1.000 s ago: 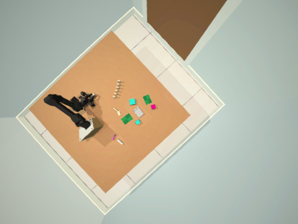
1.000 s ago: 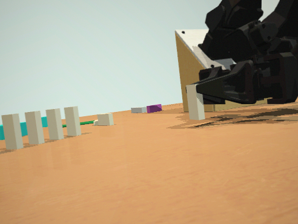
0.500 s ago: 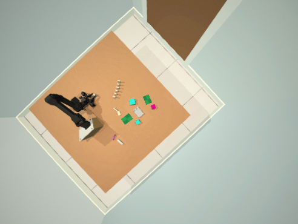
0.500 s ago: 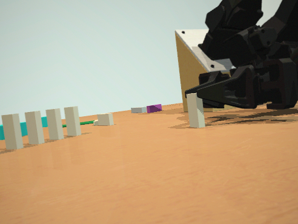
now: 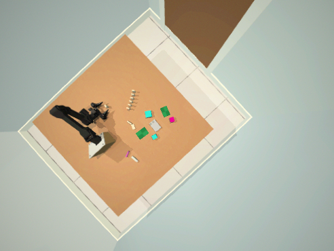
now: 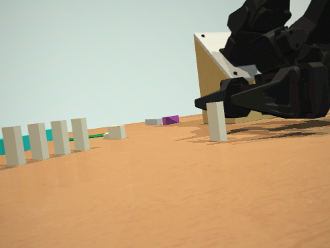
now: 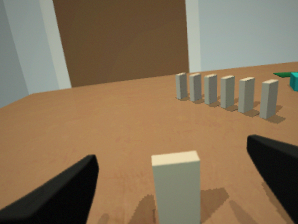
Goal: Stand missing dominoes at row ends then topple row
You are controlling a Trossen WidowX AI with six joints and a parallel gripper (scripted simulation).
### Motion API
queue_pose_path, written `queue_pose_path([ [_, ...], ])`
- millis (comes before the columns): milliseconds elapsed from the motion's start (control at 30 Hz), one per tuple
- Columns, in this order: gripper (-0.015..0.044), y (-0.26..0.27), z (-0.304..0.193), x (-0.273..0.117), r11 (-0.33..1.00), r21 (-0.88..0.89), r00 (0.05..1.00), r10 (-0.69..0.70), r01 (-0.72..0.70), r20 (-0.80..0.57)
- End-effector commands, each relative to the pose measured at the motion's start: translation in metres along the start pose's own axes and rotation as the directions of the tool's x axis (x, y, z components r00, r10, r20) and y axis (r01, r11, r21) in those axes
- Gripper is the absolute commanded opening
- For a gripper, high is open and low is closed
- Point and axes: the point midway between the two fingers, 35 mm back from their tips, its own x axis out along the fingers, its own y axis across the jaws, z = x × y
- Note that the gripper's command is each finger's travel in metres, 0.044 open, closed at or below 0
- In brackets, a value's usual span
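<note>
A row of several cream dominoes (image 5: 132, 100) (image 6: 47, 139) (image 7: 225, 92) stands upright on the wooden table (image 5: 102, 78). My gripper (image 5: 103, 110) (image 6: 218, 98) (image 7: 172, 152) is open, low over the table and well to the side of the row. One cream domino (image 5: 106, 106) (image 6: 216, 121) (image 7: 176, 187) stands upright on the table between the spread fingers, touching neither finger, far from the row's near end. Two loose dominoes (image 5: 131, 125) lie flat near the row's near end, one of which shows in the exterior view (image 6: 115, 132). Another loose domino (image 5: 134, 158) lies further off.
The arm's wedge-shaped base (image 5: 100, 146) (image 6: 209, 67) stands behind the gripper. A purple block (image 5: 127, 153) (image 6: 170, 119) lies beside the far loose domino. Green blocks (image 5: 142, 133), cyan blocks (image 5: 148, 114), a magenta block (image 5: 172, 119) and a grey tile (image 5: 155, 125) lie beyond the row.
</note>
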Motion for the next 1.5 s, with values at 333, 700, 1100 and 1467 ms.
queue_pose_path([
  [333,0.0440,0.007,0.043,0.014,0.998,-0.065,0.999,0.004,-0.006,-0.038],
  [700,0.0440,0.011,0.034,0.105,0.915,-0.393,0.851,-0.133,-0.091,-0.508],
  [1100,0.0440,-0.009,0.067,0.056,0.984,-0.124,0.176,-0.101,-0.125,-0.979],
  [1467,0.0440,0.000,0.088,0.030,1.000,0.007,0.017,0.008,-0.013,-1.000],
])
